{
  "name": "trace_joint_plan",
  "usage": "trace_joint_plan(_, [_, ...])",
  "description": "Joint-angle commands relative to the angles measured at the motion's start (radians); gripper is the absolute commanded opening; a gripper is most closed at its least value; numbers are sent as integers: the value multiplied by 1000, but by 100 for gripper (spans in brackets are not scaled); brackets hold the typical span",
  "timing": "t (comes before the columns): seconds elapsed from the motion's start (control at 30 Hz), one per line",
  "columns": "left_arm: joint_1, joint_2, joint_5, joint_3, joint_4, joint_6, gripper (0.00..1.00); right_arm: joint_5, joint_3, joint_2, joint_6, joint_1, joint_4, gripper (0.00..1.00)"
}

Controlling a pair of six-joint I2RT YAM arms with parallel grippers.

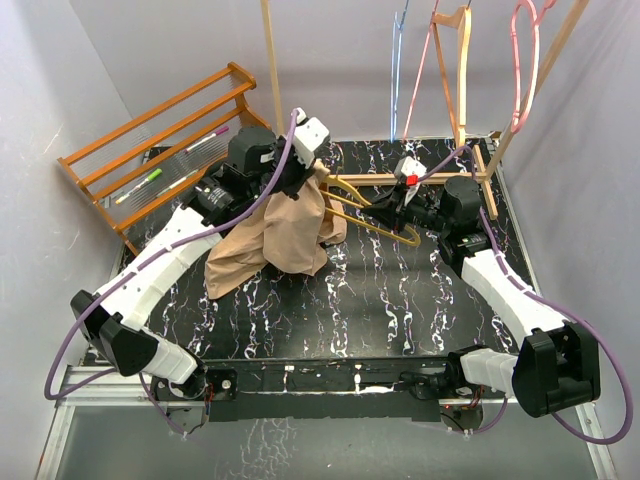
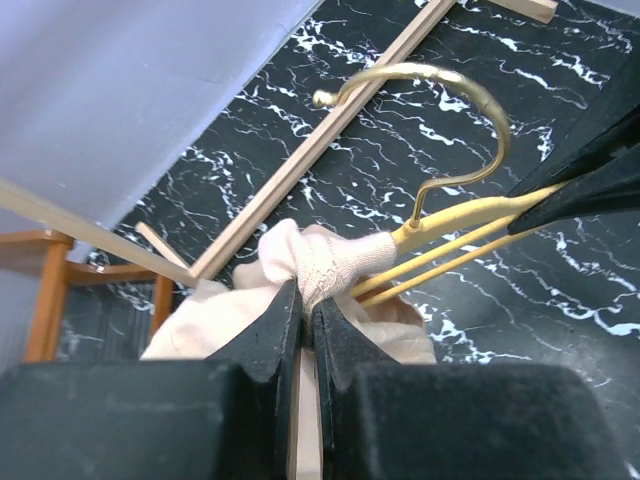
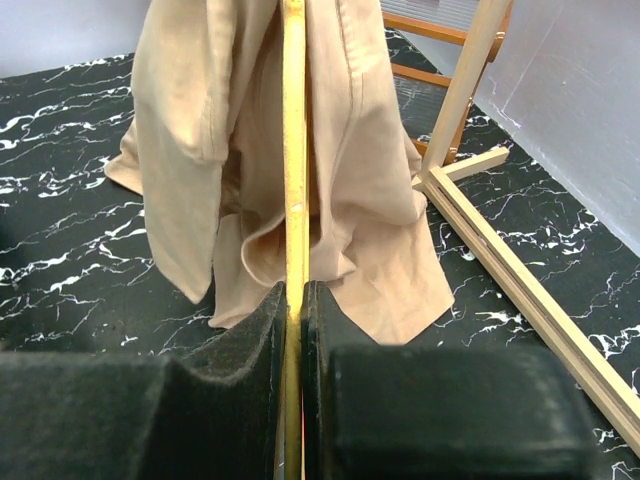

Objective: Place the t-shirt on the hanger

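Note:
The tan-beige t-shirt (image 1: 280, 235) hangs in a bunch from my left gripper (image 1: 312, 165), its lower folds resting on the black marbled table. My left gripper (image 2: 305, 298) is shut on the shirt's collar (image 2: 325, 258), which is pulled over one end of the mustard-yellow hanger (image 2: 470, 215). The hanger (image 1: 365, 215) lies tilted between the arms, its hook (image 2: 440, 85) free. My right gripper (image 1: 400, 205) is shut on the hanger's bar (image 3: 294, 180), with the shirt (image 3: 360, 150) at the hanger's other end.
A wooden garment rack (image 1: 470, 130) stands at the back right with blue, pink and light wooden hangers (image 1: 525, 60) on it. Its base rail (image 3: 520, 290) runs along the table. An orange wooden rack (image 1: 160, 140) with pens stands at the back left.

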Motion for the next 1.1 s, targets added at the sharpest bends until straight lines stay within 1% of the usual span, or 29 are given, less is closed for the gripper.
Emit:
trace_joint_plan(0.0, [-2,-6,-14,70,-78,132,0,-19,68,-19,-47,-4,0,8])
trace_joint_plan(0.1, [-3,-13,1,60,-106,165,0,-45,77,-8,-46,-5,0,8])
trace_joint_plan(0.23, [-2,-13,88,46,-169,187,0,-63,83,-9,-45,-4,5,8])
trace_joint_plan(0.37, [-2,-38,97,-12,-128,210,0,-112,94,-16,-42,-4,2,8])
trace_joint_plan(0.63, [-1,-40,108,-49,-69,247,1,-201,105,-21,-44,-4,-8,8])
trace_joint_plan(0.7, [-3,-41,112,-53,-61,247,11,-217,106,-21,-43,-4,-8,8])
trace_joint_plan(0.8, [-3,-48,118,-62,-37,247,39,-249,110,-13,-37,-4,-7,8])
trace_joint_plan(0.83, [-2,-52,118,-68,-26,247,50,-257,110,-12,-36,-4,-4,8])
trace_joint_plan(0.87, [-2,-55,122,-73,-15,246,56,-264,111,-11,-35,-4,0,8])
trace_joint_plan(0.93, [-2,-65,139,-87,-3,249,64,-273,112,-12,-29,-4,6,8])
trace_joint_plan(1.07, [-2,-83,163,-123,36,256,71,-298,119,-14,-27,-4,2,8])
